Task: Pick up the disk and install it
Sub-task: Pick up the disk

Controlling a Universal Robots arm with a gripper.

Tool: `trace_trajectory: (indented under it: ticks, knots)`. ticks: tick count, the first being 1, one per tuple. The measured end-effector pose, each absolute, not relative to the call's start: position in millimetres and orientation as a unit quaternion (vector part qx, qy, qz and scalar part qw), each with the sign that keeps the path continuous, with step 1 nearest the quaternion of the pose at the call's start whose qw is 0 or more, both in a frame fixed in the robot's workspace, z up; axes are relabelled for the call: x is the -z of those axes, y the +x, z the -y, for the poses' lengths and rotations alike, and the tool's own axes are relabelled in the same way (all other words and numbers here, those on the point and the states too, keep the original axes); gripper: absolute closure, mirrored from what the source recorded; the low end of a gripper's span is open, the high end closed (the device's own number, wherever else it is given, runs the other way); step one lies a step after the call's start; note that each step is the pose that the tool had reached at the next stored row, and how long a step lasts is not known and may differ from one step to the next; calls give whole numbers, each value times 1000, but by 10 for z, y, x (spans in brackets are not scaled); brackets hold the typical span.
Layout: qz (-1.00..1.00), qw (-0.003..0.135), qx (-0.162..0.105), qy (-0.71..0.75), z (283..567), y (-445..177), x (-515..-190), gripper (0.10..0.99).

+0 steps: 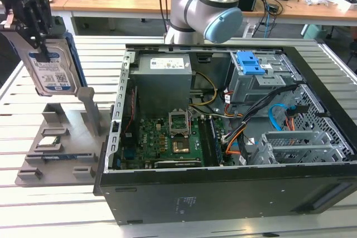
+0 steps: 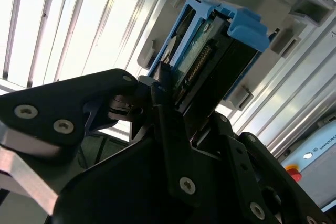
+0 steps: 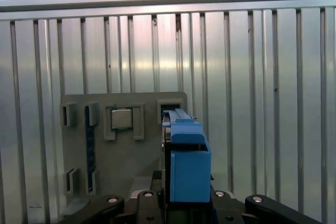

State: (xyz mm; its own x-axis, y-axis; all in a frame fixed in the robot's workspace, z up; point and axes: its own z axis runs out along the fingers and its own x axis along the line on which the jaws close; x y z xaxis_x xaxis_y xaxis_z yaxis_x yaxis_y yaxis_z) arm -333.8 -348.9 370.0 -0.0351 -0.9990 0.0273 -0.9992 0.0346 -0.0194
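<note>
Exterior view, upper left of frame: grips the disk [image 1: 53, 73] by its upper end, pincer [image 1: 40, 37] clenched, hangs it upright over the grey holder [image 1: 61, 149], probably keeping the blue rails unobstructed; well apart from the open computer case [image 1: 223, 193], centre-right.

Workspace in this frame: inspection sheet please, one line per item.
Surface: slatted metal table, bearing a gray fixture tray and an open computer case.
Job's things: disk held upright in the air above the tray, not yet in the case.
Clutter: small square chip seated in the tray.
Grippers: gripper shut on the disk, fingers clamping its upper end.
Cables: orange, blue and black cables inside the case.
Surroundings: desks with cables and boxes behind.
</note>
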Motion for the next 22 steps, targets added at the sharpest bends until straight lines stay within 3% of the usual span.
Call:
trace_trajectory:
  ticks: [22]
  knots:
    - [719, 3, -16, 695, 3486, -3337, -3988, 729]
